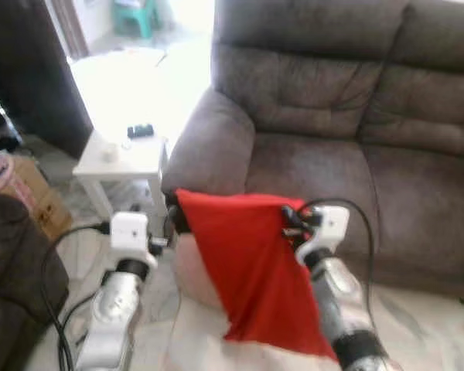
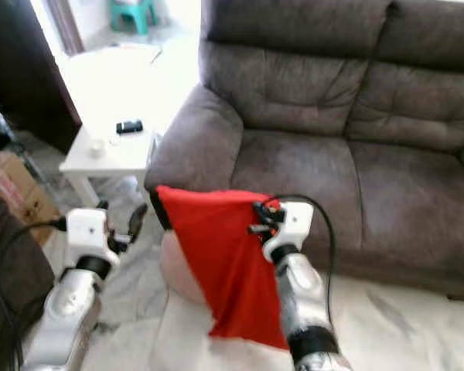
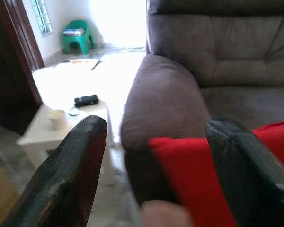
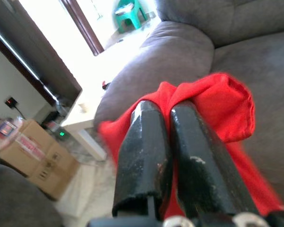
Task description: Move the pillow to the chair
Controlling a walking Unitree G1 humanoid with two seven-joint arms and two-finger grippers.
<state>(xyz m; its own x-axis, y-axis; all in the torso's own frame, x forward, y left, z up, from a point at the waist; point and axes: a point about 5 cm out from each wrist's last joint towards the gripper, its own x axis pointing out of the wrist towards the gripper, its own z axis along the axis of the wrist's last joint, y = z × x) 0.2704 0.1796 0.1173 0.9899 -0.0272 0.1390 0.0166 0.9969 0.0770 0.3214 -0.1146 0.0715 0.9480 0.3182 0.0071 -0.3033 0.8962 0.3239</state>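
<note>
Our worry is the grip — our right hand [image 2: 257, 219] has only a pinched fold at one top corner of the red pillow [image 1: 251, 267], fingers clamped together on it, so the cloth could slide free as we turn toward the chair. The pillow hangs slack in the air before the grey sofa [image 1: 332, 131], its other top corner just beside our left hand [image 1: 168, 229], whose fingers [image 3: 66, 175] stand apart and grip nothing — support there looks doubtful.
</note>
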